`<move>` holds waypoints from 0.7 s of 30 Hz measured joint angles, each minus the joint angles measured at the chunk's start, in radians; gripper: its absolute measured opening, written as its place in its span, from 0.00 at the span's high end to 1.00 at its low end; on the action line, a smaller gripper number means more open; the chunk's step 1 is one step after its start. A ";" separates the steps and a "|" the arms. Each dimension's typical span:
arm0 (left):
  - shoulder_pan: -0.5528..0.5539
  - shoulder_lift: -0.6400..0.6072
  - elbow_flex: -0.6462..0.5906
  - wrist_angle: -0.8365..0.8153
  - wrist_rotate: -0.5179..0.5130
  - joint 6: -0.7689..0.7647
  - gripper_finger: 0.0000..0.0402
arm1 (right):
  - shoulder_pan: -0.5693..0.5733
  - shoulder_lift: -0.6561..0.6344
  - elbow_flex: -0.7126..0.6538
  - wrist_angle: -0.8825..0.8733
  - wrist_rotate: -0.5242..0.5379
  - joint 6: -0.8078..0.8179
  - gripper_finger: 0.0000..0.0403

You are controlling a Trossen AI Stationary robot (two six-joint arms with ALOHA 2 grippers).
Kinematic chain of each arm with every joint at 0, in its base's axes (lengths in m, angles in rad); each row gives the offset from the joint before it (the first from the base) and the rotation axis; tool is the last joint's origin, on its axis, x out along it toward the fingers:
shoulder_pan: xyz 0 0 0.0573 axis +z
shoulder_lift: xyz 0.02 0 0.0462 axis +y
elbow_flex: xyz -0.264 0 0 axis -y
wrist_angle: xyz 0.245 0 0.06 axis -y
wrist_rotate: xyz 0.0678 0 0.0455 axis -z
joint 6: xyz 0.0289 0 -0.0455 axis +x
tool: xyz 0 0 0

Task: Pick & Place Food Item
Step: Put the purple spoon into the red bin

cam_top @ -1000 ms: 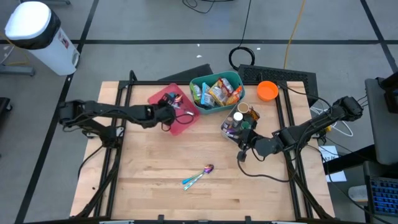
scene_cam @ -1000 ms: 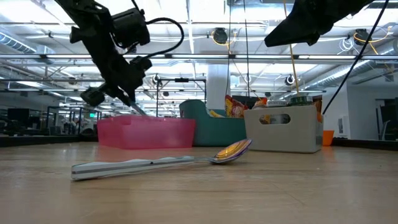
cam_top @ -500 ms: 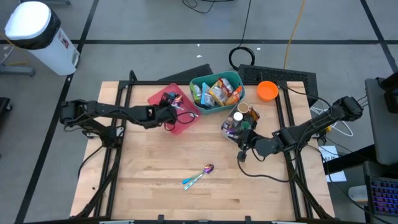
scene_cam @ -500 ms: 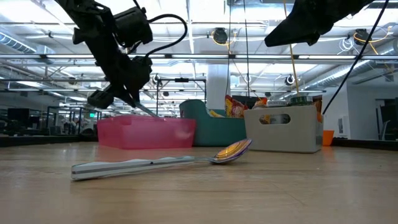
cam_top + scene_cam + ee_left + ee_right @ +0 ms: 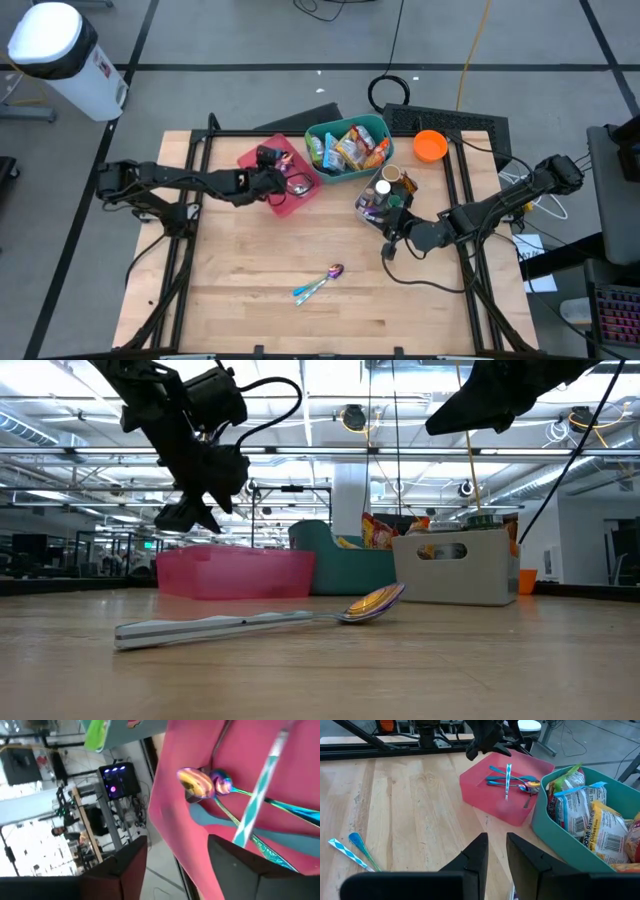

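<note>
My left gripper hovers open over the pink bin, its fingers spread wide above the bin's floor with nothing between them. Several iridescent spoons and one with a striped handle lie flat in the pink bin. Two more spoons lie on the wooden table near its front. Food packets fill the teal bin. My right gripper waits above the table beside the white caddy, fingers nearly together and holding nothing.
An orange cup stands at the table's far right. The teal bin touches the pink bin's right side, and the white caddy with bottles sits just in front of it. Bare wood spreads around the loose spoons.
My left gripper has rolled about its own axis over the pink bin and opened. The spoon that slanted from its fingers down into the bin has dropped and now lies in the bin with the others.
</note>
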 joint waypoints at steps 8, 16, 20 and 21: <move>-0.103 0.000 0.000 0.041 -0.045 -0.496 0.43 | 0.000 0.000 0.000 0.000 0.000 0.000 0.85; -0.277 0.000 0.001 0.258 0.420 -1.109 0.43 | 0.000 0.000 0.000 0.000 0.000 0.000 0.85; -0.361 0.029 0.002 0.433 0.625 -1.203 0.43 | 0.000 0.000 0.000 -0.001 0.000 0.012 0.85; -0.385 0.042 0.002 0.466 0.650 -1.203 0.43 | 0.000 0.000 0.000 -0.002 0.000 0.017 0.85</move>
